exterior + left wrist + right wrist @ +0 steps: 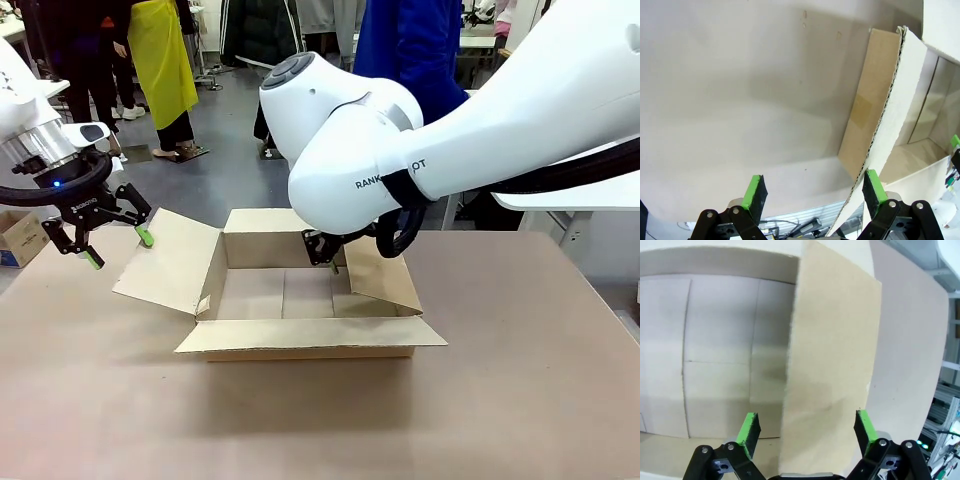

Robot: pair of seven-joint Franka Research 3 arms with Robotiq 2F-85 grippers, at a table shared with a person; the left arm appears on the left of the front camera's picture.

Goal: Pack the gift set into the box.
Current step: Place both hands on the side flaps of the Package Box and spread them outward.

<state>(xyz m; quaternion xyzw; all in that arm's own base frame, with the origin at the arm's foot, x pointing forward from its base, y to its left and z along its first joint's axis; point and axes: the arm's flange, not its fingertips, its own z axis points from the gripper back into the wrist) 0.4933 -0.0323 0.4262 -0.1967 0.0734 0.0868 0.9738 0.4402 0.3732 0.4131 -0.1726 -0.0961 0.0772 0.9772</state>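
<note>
The box point(300, 300) is set open on the middle of the table point(520, 400). Its left flap seems to be held out for packing: the left gripper point(119, 248) is spread wide at the left flap point(165, 262), and the right gripper point(806, 427) is spread wide around the right flap point(832, 365). The way in is partly blocked by the right arm point(420, 130) above, and a small carton point(20, 238) is seen far left.

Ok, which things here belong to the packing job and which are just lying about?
Job:
the box, open on the table
left gripper, open at its left flap
right gripper, open astride its right flap

Lying about:
small cardboard box, beyond the table's left edge
people standing behind
</note>
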